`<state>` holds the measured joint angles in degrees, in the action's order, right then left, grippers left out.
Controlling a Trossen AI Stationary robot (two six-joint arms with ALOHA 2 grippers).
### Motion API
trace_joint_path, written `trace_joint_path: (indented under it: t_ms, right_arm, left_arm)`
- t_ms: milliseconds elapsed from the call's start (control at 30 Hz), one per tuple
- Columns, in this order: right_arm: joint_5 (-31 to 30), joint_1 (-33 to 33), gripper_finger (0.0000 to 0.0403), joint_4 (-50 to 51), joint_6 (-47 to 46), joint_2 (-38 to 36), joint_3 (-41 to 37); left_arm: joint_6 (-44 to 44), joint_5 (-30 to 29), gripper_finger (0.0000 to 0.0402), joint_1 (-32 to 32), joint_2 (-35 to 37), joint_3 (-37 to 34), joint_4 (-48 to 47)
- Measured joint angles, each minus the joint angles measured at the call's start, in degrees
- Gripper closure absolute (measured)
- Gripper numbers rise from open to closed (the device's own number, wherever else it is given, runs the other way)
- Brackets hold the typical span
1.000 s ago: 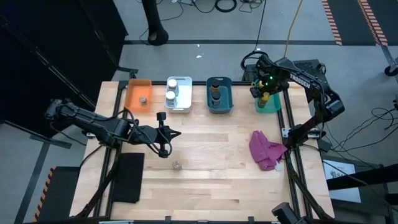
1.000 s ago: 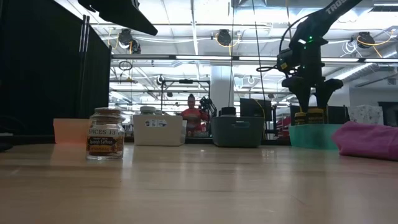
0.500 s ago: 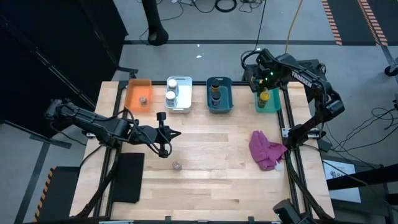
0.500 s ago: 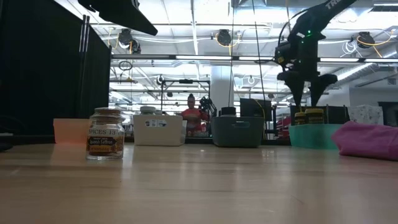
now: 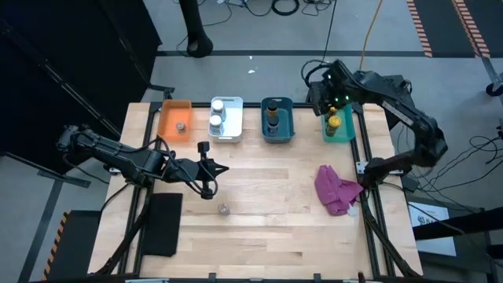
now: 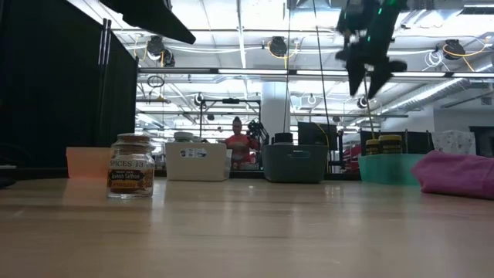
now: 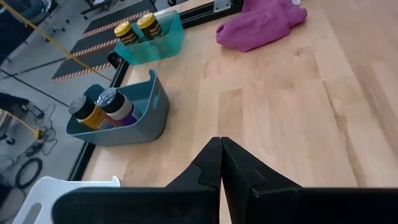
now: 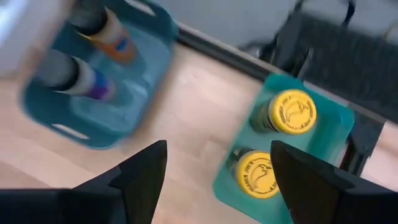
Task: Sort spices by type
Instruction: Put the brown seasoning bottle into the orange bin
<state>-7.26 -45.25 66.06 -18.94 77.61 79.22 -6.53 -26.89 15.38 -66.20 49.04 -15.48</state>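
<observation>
Pale wooden planks make up the bench (image 5: 267, 204), which is ringed by dark floor and cabling. Along its far edge four bins are lined up. A single spice jar is seen in the orange bin (image 5: 176, 119), two white-lidded jars (image 5: 217, 114) in the white bin (image 5: 226, 120), two dark-lidded jars (image 7: 102, 107) in the blue bin (image 5: 277, 120), and two yellow-lidded jars (image 8: 278, 142) in the teal bin (image 8: 339, 134) at the far right corner. One more jar (image 6: 131, 167), brown-lidded and labelled, is left standing alone on open wood toward the near edge, left of centre, well apart from every bin.

A magenta cloth (image 5: 336, 189) is crumpled near the right edge, between the teal bin and the near side. A black pad (image 5: 161, 223) is laid at the near left corner.

The right claw (image 5: 327, 97) is raised above the left side of the teal bin, its jaws held apart with nothing between them. The left claw (image 5: 206, 169) is hung over the left half of the bench, between the lone jar and the bins, its jaws pressed together and empty.
</observation>
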Motion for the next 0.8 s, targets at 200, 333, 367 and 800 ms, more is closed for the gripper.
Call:
trace_joint_path:
  t_ms: [200, 333, 367, 800]
  right_arm:
    - [-6.32, 15.45, 0.0135, -10.43, -4.46, -10.2, -4.51]
    - [-6.79, 25.81, 0.0135, -23.63, -4.52, -16.64, -12.78]
    - [-6.83, 28.07, 0.0135, -27.49, -4.57, -17.94, -15.38]
    - [-7.99, 43.75, 0.0135, -53.14, -1.26, -22.27, -33.42]
  left_arm:
    - [4.39, 0.02, 0.0391, 0.02, 0.01, 0.0, -0.03]
    - [8.11, 0.02, 0.0391, 0.22, 0.01, 0.0, -0.14]
    - [9.01, 0.02, 0.0391, 0.45, 0.01, 0.0, -0.23]
    - [21.68, 4.8, 0.0391, 7.02, -0.93, 0.0, -1.66]
